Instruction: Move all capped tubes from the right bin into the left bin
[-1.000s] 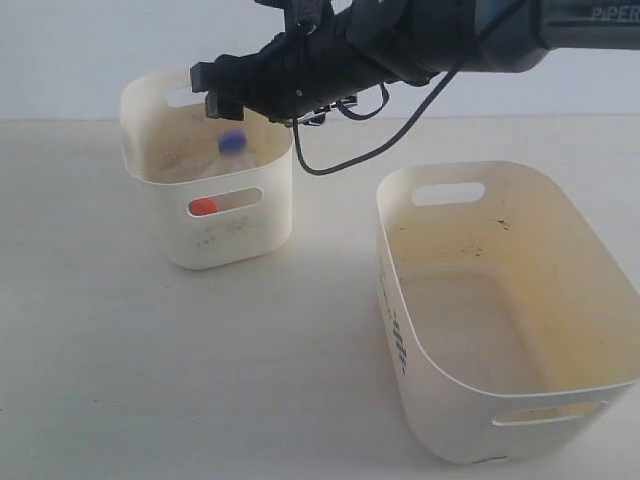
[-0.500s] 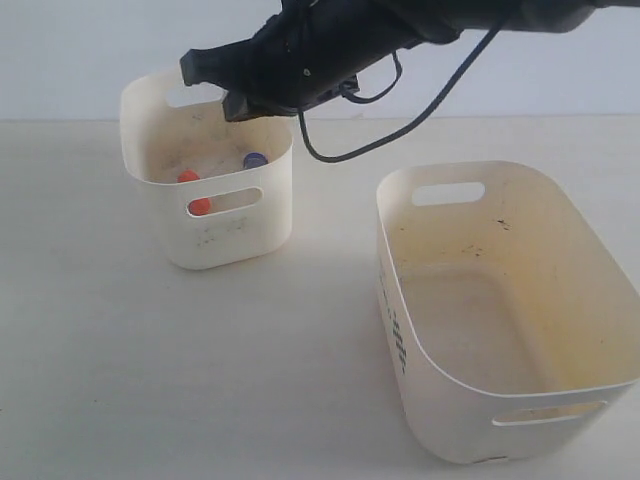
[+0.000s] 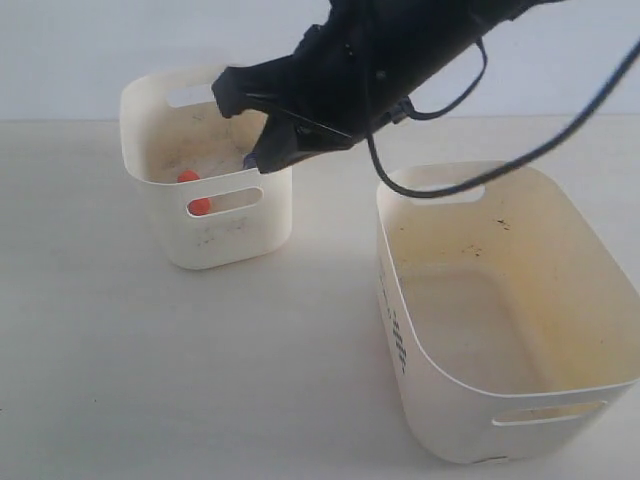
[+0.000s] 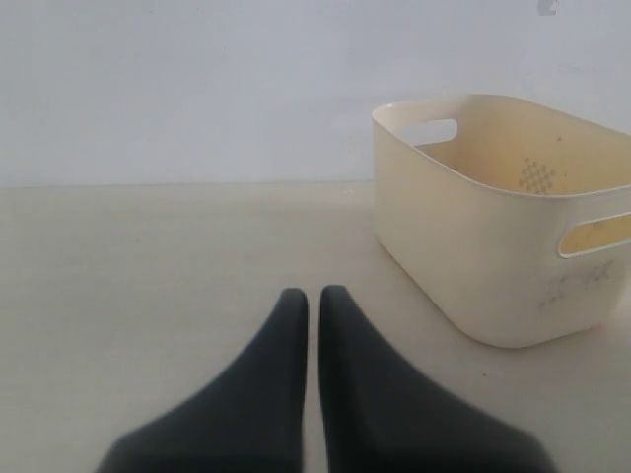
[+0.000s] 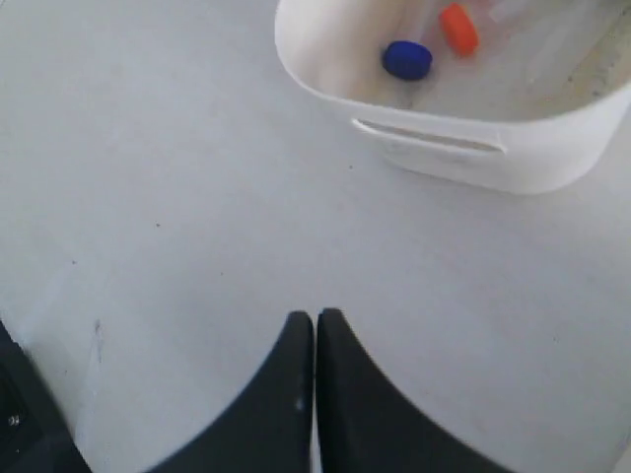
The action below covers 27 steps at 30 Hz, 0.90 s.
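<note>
The left bin [image 3: 170, 235], the smaller cream tub, stands at the back left. Orange caps of capped tubes [image 3: 188, 176] show inside it, one through its slot handle. The right wrist view looks down on the same left bin [image 5: 434, 148], where a blue cap [image 5: 406, 59] and an orange cap [image 5: 457, 28] lie. My right gripper [image 3: 254, 157] hangs shut and empty by that bin's right rim; in its own view the right gripper [image 5: 315, 317] is over bare table. The right bin [image 3: 400, 330] holds no tube that I can see. My left gripper [image 4: 308, 294] is shut and empty.
The pale table [image 3: 150, 370] stretches wide in front of both bins. A black cable [image 3: 430, 192] loops down from the right arm over the right bin's far rim. The left wrist view shows a cream bin [image 4: 473, 266] a short way beyond the fingertips.
A blue-capped tube fell from the right gripper into the left bin. The right arm has since risen a little and swung out to the bin's right rim.
</note>
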Available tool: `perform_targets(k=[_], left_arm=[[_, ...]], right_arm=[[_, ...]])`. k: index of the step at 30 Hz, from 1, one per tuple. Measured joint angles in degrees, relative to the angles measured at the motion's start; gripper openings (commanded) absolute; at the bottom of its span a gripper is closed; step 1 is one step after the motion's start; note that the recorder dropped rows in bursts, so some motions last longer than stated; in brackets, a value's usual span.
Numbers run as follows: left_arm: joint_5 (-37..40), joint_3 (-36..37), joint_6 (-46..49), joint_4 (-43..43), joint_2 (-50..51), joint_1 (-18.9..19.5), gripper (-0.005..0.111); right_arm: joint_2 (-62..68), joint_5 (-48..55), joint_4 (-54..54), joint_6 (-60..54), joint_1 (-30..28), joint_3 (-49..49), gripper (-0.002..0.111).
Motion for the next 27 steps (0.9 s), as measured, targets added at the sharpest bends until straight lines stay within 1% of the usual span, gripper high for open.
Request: perform_targets(k=[2, 4, 6, 20, 24, 27], left_arm=[[0.00, 0.00, 0.00, 0.00, 0.00, 0.00, 0.004], [0.00, 0.00, 0.00, 0.00, 0.00, 0.00, 0.004], [0.00, 0.00, 0.00, 0.00, 0.00, 0.00, 0.004], [0.00, 0.00, 0.00, 0.00, 0.00, 0.00, 0.004], [0.00, 0.00, 0.00, 0.00, 0.00, 0.00, 0.004], [0.00, 0.00, 0.00, 0.00, 0.00, 0.00, 0.004]], right_arm=[[-3.84, -0.64, 0.00, 0.00, 0.00, 5.47, 0.000], [-5.71, 1.23, 0.00, 0.13, 0.00, 8.07, 0.000], [-5.83, 3.03, 0.00, 0.13, 0.00, 8.64, 0.000], [-6.22, 1.81, -0.81, -2.85, 0.00, 8.76, 0.000], [-9.25, 1.44, -2.29, -3.21, 0.00, 8.96, 0.000], [-13.41, -1.37, -2.44, -3.59, 0.00, 9.22, 0.000]])
